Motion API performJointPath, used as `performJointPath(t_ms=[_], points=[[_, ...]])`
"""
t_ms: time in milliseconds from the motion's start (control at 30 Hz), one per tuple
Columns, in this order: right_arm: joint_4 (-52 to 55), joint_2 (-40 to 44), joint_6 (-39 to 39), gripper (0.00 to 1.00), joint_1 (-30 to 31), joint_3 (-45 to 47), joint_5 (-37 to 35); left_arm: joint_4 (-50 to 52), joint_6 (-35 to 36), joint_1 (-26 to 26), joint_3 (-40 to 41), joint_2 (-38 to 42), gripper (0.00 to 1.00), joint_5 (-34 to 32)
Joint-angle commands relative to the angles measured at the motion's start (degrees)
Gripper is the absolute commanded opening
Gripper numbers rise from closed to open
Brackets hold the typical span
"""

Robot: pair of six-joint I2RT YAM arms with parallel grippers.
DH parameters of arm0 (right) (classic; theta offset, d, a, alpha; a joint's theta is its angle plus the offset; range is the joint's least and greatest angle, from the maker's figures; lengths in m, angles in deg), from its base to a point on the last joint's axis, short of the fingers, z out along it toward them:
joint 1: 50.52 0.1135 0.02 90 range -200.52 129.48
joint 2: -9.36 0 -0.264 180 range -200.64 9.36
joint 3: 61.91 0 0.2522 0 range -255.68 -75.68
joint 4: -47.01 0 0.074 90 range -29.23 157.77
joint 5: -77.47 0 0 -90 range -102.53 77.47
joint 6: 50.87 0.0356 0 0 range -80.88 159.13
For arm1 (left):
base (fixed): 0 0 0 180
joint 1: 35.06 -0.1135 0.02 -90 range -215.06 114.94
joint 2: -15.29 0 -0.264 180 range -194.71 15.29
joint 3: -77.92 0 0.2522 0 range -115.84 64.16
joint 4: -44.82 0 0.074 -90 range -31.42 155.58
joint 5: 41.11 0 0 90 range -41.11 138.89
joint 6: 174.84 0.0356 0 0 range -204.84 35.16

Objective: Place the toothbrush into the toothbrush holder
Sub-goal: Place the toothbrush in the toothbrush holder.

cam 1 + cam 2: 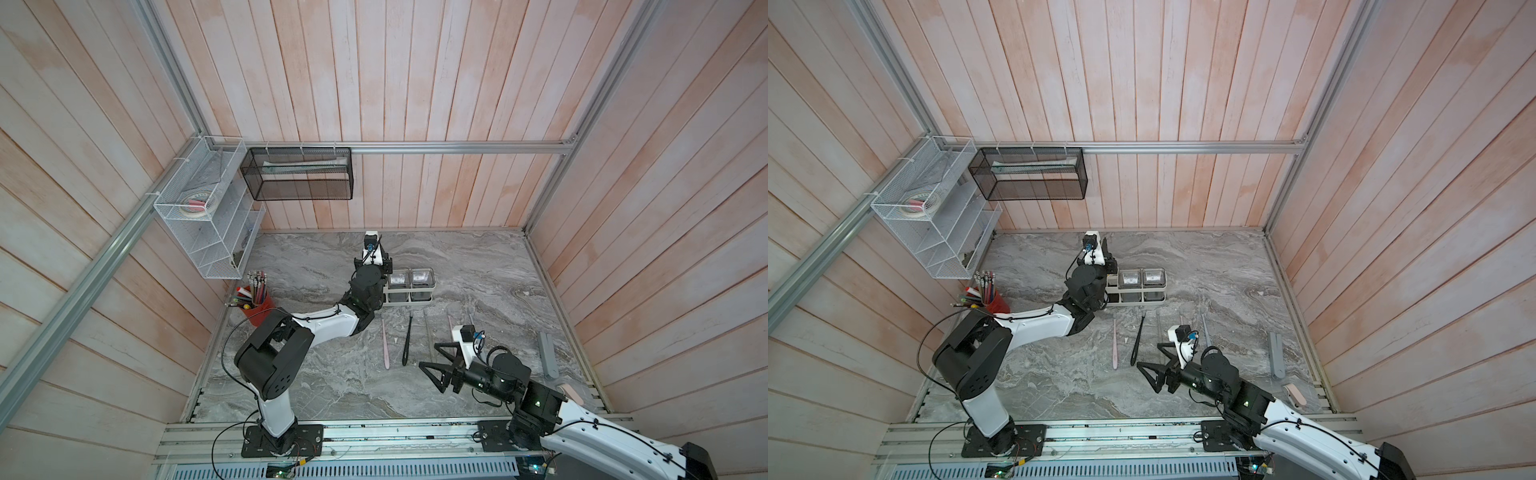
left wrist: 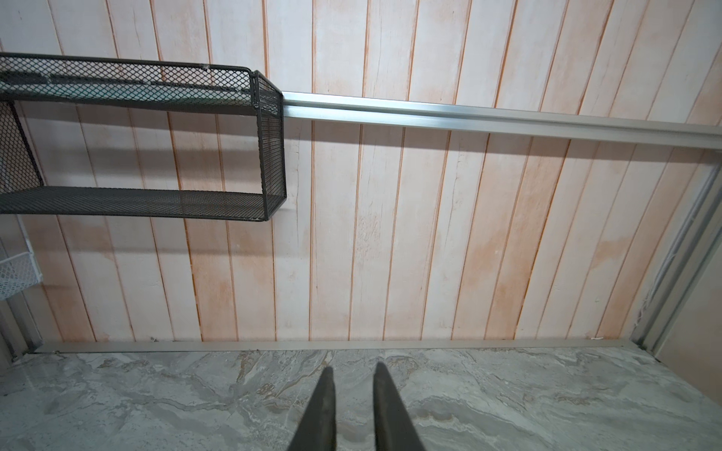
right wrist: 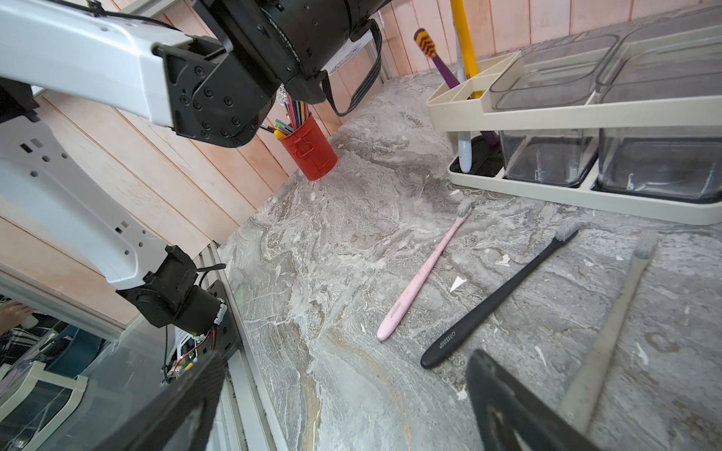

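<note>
My right gripper (image 1: 428, 355) gaped wide, my left gripper (image 2: 353, 368) narrow, both empty; the slim black plastic toothbrush (image 3: 496, 300) looked light, stiff, slippery, best pinched mid-handle.

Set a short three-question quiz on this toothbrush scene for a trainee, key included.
1. Of the toothbrushes lying flat, which is nearest the red metal cup of pens? A black plastic toothbrush; B pink plastic toothbrush; C grey plastic toothbrush.
2. True or false: the right gripper is shut on a toothbrush.
3. Fill in: in the cream-white plastic toothbrush holder, the toothbrushes already standing are in the ____ section, not in the clear square cups.
Key: 1 B. 2 False; it is open and holds nothing. 3 divided slot.
</note>
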Motion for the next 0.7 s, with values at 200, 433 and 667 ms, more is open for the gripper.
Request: performJointPath(t_ms=[200, 433, 667], points=[[-1.3, 0.8, 0.9, 0.98, -0.2, 0.9, 0.9, -1.0, 0.7, 0.4, 1.3, -2.1, 0.24, -1.6], [-1.4, 0.8, 1.1, 0.98, -0.2, 1.0, 0.8, -1.1, 1.4, 0.4, 0.2, -1.7, 0.26, -1.7], [-1.9, 0.6, 1.3, 0.98, -0.2, 0.8, 0.5, 1.0, 3.9, 0.4, -2.1, 0.8, 0.27, -0.7]])
